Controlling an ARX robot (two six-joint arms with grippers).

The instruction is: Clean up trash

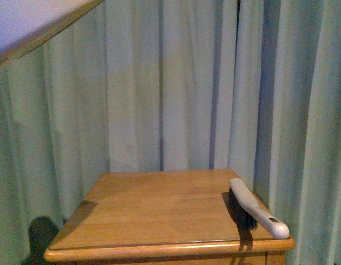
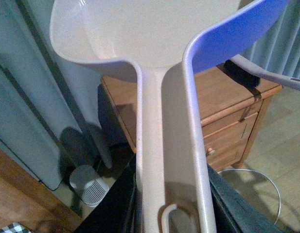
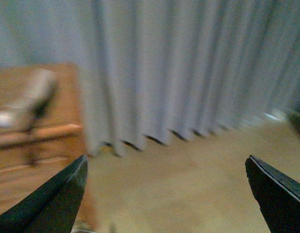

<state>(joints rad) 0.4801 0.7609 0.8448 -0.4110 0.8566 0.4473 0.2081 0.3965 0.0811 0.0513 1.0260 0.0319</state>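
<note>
Jaws of the left gripper (image 2: pixel 171 206) clamp the handle of the pinkish-beige plastic dustpan (image 2: pixel 150 34); right gripper (image 3: pixel 167 160) gapes wide, empty, over the floor (image 3: pixel 188 204).

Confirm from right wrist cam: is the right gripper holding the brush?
No, the right gripper is open with nothing in it; the brush lies on the table.

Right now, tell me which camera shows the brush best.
Front view: the brush lies whole and sharp at the right edge of the wooden table, white handle and dark bristles clear. In the left wrist view the dustpan hides part of it; the right wrist view shows it as a blur.
</note>
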